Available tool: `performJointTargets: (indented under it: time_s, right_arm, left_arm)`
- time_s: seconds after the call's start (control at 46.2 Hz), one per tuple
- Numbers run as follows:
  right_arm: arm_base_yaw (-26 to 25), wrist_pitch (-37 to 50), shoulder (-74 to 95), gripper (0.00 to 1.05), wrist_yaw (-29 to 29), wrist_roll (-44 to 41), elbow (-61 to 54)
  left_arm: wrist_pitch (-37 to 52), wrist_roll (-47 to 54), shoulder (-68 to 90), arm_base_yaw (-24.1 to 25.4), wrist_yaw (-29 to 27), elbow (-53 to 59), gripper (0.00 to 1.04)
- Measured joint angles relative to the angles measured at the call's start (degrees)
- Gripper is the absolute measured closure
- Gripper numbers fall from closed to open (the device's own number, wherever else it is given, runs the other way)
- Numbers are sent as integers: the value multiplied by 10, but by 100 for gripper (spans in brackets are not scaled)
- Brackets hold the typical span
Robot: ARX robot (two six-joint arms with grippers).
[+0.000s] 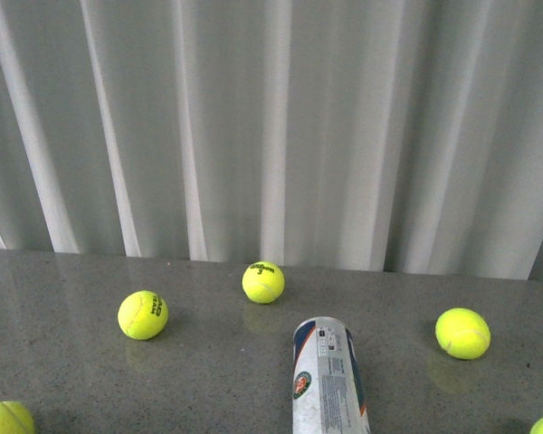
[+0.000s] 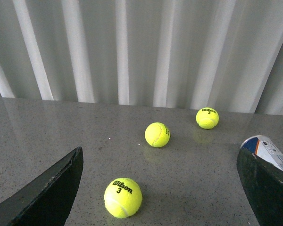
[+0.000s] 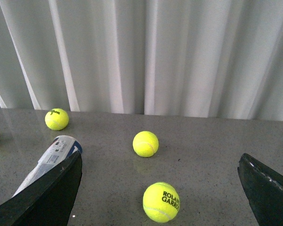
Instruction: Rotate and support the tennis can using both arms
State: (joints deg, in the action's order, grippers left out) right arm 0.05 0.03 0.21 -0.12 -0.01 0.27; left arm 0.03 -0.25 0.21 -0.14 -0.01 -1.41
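Left wrist view: can (image 2: 269,149) beside claw (image 2: 159,152)

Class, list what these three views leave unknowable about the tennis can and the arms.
- Front view: tennis can, near end cut off by bottom edge.
- Left wrist view: can mostly behind a finger of the left gripper.
- Right wrist view: its lower part behind a finger of the right gripper.
- Front view: both arms out of frame.
- Label's small print: too small everywhere.
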Motion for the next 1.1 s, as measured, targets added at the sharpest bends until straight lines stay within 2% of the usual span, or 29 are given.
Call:
performJointTargets:
  time_s: [1.105]
  right_arm:
    - [0, 0, 0, 7, 0, 0, 0]
  left_arm:
    - [0, 0, 0, 0, 0, 0, 7]
